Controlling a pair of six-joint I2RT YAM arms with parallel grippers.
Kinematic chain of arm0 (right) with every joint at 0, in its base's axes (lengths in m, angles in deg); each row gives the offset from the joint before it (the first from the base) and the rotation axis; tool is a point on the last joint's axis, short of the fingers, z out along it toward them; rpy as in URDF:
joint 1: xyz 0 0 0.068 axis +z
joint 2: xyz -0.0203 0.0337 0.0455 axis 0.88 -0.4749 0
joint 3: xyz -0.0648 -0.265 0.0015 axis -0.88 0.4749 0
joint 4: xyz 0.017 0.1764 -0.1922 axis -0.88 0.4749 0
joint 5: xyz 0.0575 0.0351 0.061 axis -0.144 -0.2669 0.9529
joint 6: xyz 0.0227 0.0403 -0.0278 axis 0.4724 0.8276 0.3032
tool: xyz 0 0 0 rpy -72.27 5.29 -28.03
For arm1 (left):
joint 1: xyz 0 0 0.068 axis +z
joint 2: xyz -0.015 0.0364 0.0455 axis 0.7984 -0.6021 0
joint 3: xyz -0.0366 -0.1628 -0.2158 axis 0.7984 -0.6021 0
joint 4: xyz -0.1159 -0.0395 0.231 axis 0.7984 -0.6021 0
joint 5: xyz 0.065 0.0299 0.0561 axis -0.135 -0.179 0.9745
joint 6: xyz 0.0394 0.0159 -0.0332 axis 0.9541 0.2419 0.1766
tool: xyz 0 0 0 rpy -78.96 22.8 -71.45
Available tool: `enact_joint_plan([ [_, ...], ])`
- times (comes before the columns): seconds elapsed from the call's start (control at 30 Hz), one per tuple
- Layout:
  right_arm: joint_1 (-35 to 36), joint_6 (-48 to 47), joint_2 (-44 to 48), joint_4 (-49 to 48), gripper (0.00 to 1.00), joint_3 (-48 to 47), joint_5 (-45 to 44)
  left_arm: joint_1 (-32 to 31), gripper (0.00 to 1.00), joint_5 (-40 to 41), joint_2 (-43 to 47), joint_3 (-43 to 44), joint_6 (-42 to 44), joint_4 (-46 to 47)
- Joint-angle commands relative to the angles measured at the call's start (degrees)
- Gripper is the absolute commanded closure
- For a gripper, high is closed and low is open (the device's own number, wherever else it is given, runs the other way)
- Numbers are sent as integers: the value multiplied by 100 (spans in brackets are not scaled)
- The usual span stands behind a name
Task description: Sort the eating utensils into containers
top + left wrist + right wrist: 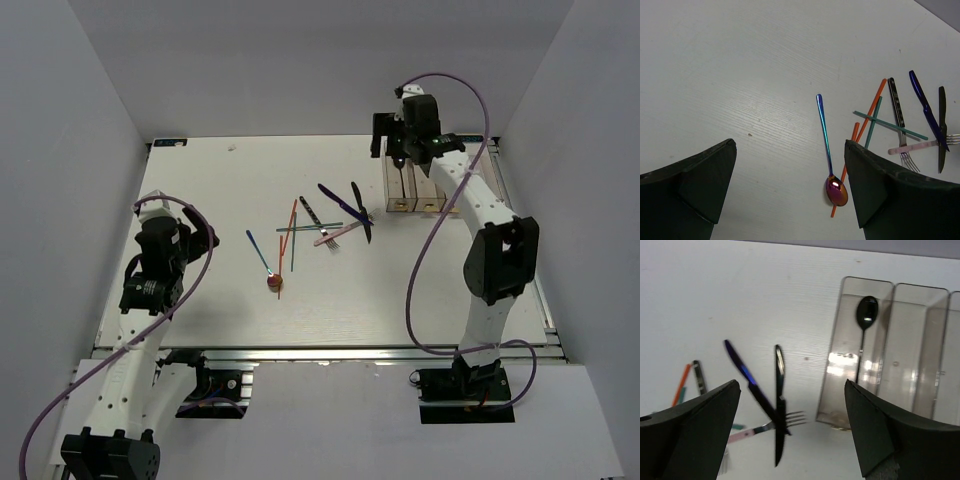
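Already the black spoon (863, 332) lies in the end one of the containers (894, 340), so the right gripper (790, 405) hangs above it with jaws apart, while the left gripper (790, 165), also apart, hovers near the blue-handled spoon (825, 142).

**Two-arm rig, overhead and wrist views.** The left arm (125, 360) and right arm (478, 320) are each built of white links joined by black joint housings, on a black base (465, 385). A thin purple cable (411, 290) loops along each arm. The left tool (790, 185) and right tool (790, 425) each carry two matte black, wedge-shaped fingers (692, 187).
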Motion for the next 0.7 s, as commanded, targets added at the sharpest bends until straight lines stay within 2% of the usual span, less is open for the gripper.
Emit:
enact_joint_plan([
  [0.0,258,267,477,-219,11,588,324,-30,2,-54,22,-8,37,51],
  [0.03,337,241,582,-237,11,748,465,-30,2,-45,13,-8,37,51],
  [0.2,1127,153,1197,-62,11,1451,19,-21,2,60,-75,9,-33,7],
  [0.27,1208,450,1652,-105,11,1969,-219,-38,2,235,-154,131,-129,-36],
  [0.4,1243,1022,2559,61,12,2813,-500,-56,4,623,-872,720,-586,-862],
  [0.47,1278,1268,3189,44,12,3373,-501,-354,4,736,-1093,852,-944,-881],
  [0.53,1348,1435,3990,-35,12,3868,-492,-1404,4,1271,-1671,1028,-1489,-811],
  [0.6,1375,1541,4510,-9,12,4298,-422,-1839,4,1275,-2506,1064,-1947,-670],
  [0.63,1392,1524,4730,252,12,4335,-474,-1997,6,1317,-2875,977,-2445,-461],
  [0.67,1392,1480,4888,325,12,4518,-518,-2434,7,1717,-3027,1028,-2902,-450],
])
